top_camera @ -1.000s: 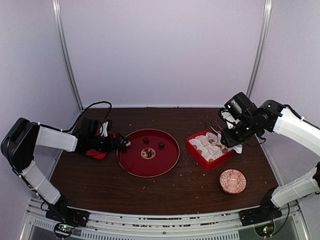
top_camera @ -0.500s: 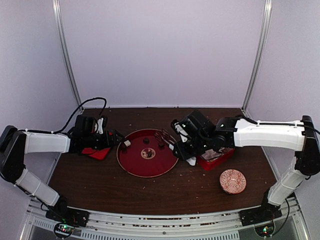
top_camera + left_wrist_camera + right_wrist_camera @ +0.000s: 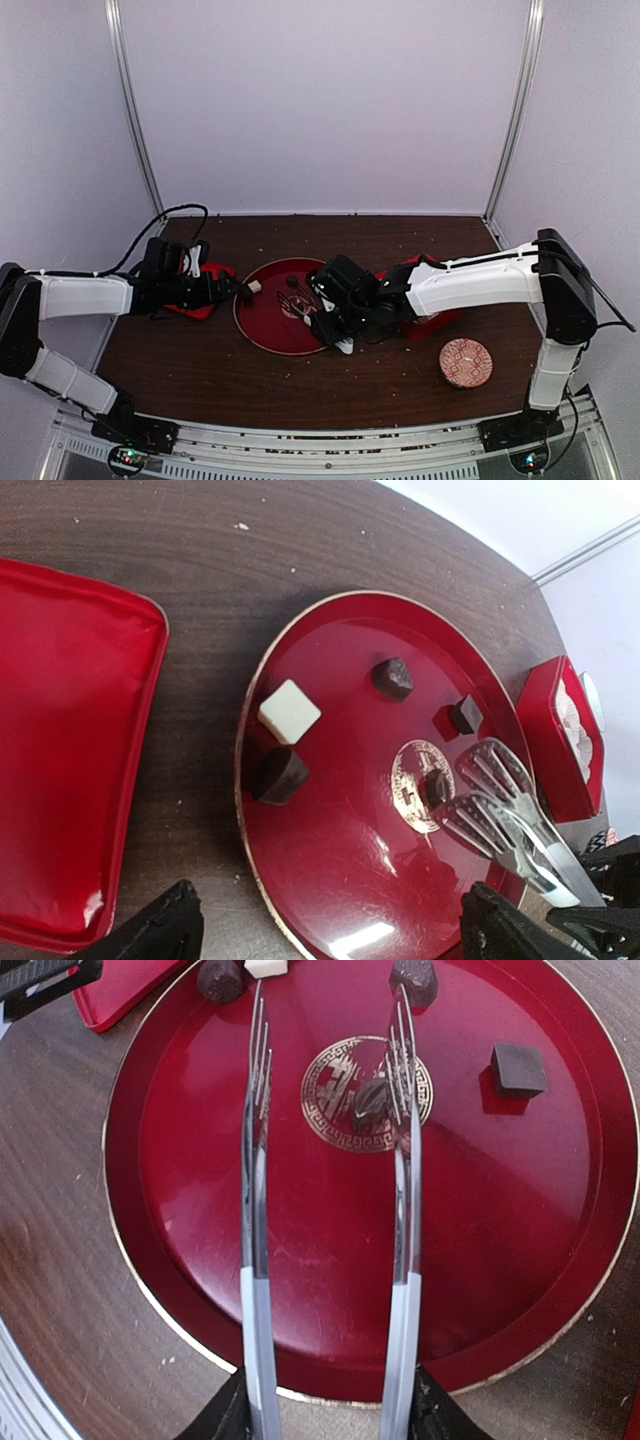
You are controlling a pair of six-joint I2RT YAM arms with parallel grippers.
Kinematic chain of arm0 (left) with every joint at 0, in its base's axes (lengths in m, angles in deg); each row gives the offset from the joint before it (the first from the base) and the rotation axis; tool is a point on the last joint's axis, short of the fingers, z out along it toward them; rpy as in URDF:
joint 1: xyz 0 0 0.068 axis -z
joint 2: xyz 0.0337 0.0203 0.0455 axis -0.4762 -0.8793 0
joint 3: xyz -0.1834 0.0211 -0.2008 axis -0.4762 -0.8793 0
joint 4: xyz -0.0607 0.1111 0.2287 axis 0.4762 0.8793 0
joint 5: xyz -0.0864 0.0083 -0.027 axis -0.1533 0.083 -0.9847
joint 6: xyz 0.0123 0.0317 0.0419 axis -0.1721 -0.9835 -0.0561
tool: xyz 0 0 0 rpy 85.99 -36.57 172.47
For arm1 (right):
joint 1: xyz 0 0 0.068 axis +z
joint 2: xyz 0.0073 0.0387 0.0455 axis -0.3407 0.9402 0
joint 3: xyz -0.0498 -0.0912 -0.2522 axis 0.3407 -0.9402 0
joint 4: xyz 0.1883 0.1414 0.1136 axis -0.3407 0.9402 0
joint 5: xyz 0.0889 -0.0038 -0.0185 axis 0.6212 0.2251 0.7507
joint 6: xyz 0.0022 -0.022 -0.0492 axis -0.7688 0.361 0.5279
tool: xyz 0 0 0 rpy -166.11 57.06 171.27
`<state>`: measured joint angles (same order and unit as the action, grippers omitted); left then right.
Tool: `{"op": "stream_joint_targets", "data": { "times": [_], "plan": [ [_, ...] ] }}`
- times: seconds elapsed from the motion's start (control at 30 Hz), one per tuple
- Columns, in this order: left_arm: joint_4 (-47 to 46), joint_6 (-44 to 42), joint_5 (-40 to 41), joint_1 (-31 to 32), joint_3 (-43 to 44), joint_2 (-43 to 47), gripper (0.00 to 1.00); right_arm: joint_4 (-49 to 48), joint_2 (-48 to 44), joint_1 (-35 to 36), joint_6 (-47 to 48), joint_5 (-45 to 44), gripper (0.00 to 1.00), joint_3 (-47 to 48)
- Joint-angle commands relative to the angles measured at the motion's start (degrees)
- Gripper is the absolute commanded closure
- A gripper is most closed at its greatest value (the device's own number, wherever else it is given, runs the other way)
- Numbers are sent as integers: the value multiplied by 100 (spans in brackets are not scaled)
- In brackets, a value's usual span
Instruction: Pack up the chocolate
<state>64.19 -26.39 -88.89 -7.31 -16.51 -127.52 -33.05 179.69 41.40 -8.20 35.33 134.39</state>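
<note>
The chocolate lies loose on a round red plate in the middle of the bench, five pieces in all. A dark piece sits on the gold emblem at the plate's centre. A dark cube lies to the upper right of it in the right wrist view, and a dark lump lies higher up, near the rim. A white cube and a dark round piece sit close together at the plate's left rim in the left wrist view.

Metal tongs reach over the plate with their two forked ends parted. The centre piece lies between them, right against the right-hand fork; whether they touch I cannot tell. The right claw is clamped on the tongs' handle end at the bottom of its own view.

The left claw hangs over the plate's left side with its fingers spread wide and nothing between them.

A flat red lid lies just left of the plate. A red box stands to the plate's right, partly behind the right arm in the top view. A small patterned bowl sits at the lower right.
</note>
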Motion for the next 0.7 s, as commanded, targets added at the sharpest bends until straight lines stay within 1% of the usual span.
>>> {"op": "stream_joint_targets", "data": {
  "times": [0.0,0.13,0.4,0.47,0.53,0.57,0.67],
  "plan": [
    [-20,-103,112,26,-83,168,8,-241,161,32,-83,-413,54,306],
    [-4,-113,127,28,-92,171,8,-239,301,31,-176,-488,52,315],
    [49,-151,140,30,-197,226,7,-476,447,56,-466,-268,50,58],
    [68,-155,156,23,-261,270,7,-546,415,75,-527,-260,45,-37],
    [65,-151,167,32,-314,305,7,-595,377,108,-587,-247,36,-108],
    [76,-143,165,31,-341,317,7,-607,360,117,-604,-237,33,-133],
    [94,-146,167,36,-382,361,7,-658,315,133,-632,-155,29,-199]
  ]
}}
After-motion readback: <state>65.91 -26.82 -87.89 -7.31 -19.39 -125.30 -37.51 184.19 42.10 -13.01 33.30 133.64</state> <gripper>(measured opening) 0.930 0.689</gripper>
